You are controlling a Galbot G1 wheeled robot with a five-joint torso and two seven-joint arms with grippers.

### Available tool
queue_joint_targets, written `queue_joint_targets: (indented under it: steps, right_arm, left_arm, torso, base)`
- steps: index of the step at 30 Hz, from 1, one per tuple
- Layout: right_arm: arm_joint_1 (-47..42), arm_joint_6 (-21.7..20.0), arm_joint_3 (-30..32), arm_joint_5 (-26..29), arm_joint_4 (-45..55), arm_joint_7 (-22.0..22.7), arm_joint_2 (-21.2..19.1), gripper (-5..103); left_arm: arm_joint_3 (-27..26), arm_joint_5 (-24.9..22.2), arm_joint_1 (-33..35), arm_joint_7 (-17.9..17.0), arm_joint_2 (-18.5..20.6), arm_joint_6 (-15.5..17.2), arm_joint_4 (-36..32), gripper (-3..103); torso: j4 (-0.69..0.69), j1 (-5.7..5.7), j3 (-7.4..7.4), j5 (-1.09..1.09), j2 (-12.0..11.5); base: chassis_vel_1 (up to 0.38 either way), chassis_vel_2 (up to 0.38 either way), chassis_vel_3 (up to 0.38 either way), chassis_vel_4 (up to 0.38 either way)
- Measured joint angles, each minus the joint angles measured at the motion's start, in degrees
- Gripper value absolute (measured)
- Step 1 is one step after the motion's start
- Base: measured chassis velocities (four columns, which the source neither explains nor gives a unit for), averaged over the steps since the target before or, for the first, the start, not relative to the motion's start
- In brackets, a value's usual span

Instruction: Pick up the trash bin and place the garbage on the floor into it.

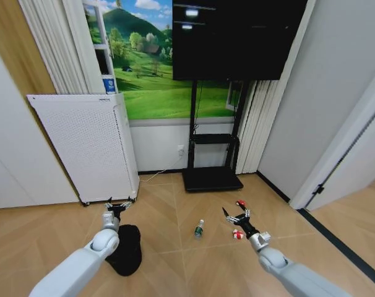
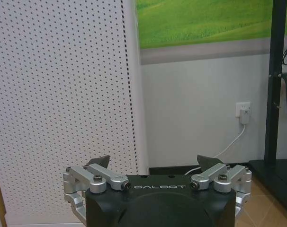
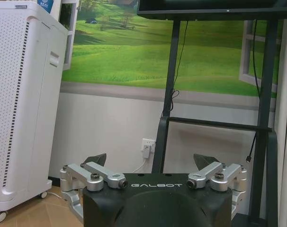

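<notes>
The trash bin, black, is seen on the floor at seven o'clock, directly under the left gripper, whose claw is spread apart. The right gripper, also spread, is held near five o'clock, above the garbage: a bottle and red-and-white scraps. The bin's rim, probably hidden by the arm, is best grasped squarely.

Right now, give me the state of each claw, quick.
Left claw: open, empty, held above the trash bin.
Right claw: open, empty, held above the floor by the red-and-white pieces.
</notes>
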Motion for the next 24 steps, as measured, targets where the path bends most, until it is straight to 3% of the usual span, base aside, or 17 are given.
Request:
queue_joint_targets:
  steps: [24]
  right_arm:
    - [-1.34,0.87,0.92,-2.31,0.64,0.27,0.47,100]
  left_arm:
    - [-1.22,1.20,1.82,0.29,0.41,-0.70,-0.52,100]
  torso:
    - [0.01,-0.04,-0.02,0.01,0.01]
  base:
    - [-0.002,0.010,-0.003,-0.006]
